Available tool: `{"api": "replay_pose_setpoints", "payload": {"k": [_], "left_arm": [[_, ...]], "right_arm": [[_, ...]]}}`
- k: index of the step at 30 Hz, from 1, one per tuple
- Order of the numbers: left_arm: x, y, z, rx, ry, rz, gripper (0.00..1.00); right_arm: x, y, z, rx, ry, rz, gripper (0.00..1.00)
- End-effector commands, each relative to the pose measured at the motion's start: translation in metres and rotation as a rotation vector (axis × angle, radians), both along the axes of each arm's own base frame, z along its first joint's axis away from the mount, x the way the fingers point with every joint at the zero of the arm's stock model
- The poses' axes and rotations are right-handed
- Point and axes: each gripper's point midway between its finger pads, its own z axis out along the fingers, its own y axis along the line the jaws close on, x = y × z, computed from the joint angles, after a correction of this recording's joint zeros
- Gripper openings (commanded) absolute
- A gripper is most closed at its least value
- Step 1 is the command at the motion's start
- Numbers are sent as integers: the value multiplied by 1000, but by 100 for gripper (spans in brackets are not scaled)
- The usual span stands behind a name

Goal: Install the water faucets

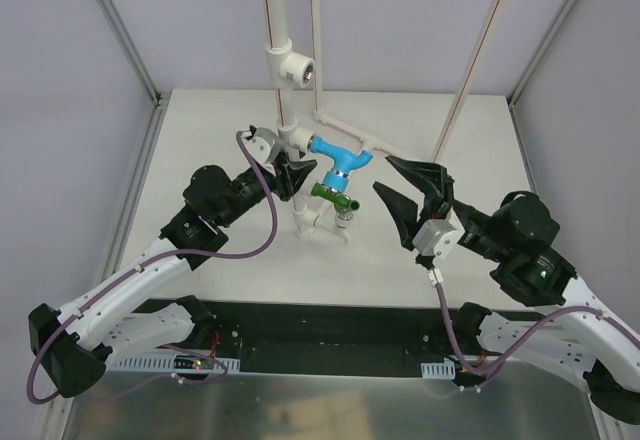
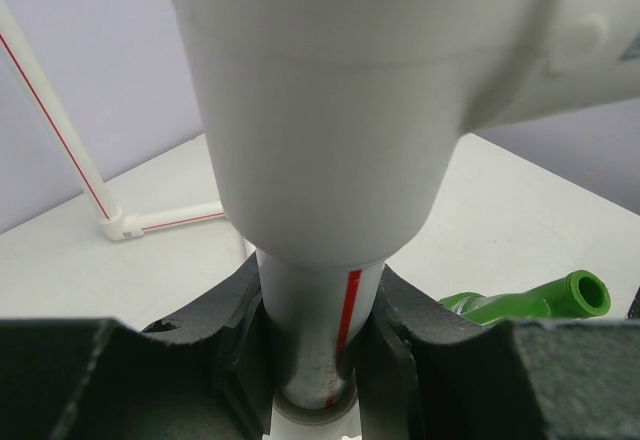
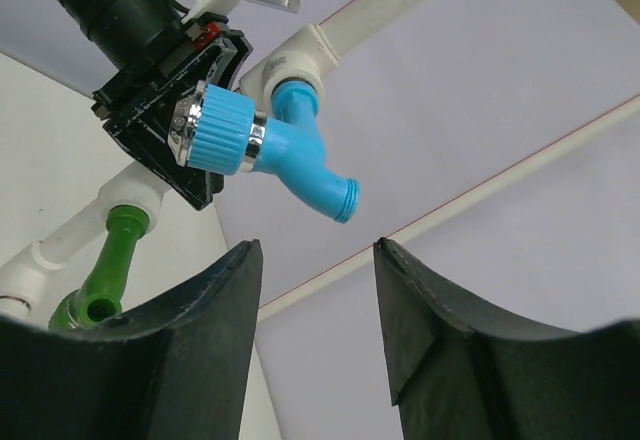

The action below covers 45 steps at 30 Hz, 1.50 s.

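Water faucets: two small plastic taps, both seated in white sockets of a pipe frame (image 1: 272, 20) that stands mid-surface. The blue faucet (image 1: 336, 158) sits higher. The green faucet (image 1: 333, 197) is just below it and nearer the arms.
Left jaws: clamped together on a white pipe (image 2: 318, 325) with a red stripe, one pad on either side, directly under a wide white fitting (image 2: 320, 110).
Reason for that grip: most likely to brace the frame so it cannot twist or tip while a tap is worked.
Right jaws: apart and holding nothing, with clear space between the two black fingers (image 3: 170, 350).
Right jaws' aim: they face the blue faucet from its right, near it but not touching. Its bent spout angles toward them, and its ribbed cap with the shiny silver rim points to the front.
Likely step: both taps look installed. Whether the right jaws are lined up to turn the blue one tighter or are simply standing off cannot be told.
Green faucet from the left wrist: its open spout end shows just to the right of the clamped pipe, clear of the pads.
Arms: the left arm (image 1: 215, 200) reaches in from the left and the right arm (image 1: 510, 230) from the right, with the taps between them.
Surface: white (image 1: 500, 160), carrying the frame's thin striped pipes, which run off toward the back.
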Motion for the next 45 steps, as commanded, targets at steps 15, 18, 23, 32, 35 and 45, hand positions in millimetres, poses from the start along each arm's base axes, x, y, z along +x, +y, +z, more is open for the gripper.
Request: {"api": "replay_pose_setpoints", "payload": {"k": [15, 18, 23, 32, 35, 45], "left_arm": [[-12, -1, -4, -39, 97, -28, 0], [-13, -1, -4, -39, 97, -30, 0], [-13, 0, -3, -41, 95, -28, 0], [-13, 2, -4, -39, 93, -20, 0], [-14, 2, -5, -39, 96, -23, 0], [-14, 1, -6, -36, 98, -29, 0]], "right_arm": [[-1, 26, 31, -92, -230, 43, 53], [3, 29, 34, -102, -242, 34, 52], [10, 37, 25, -149, -226, 30, 50], [19, 50, 14, -207, -218, 26, 45], [20, 57, 10, -217, -212, 37, 45], [25, 63, 2, -258, -240, 7, 35]]}}
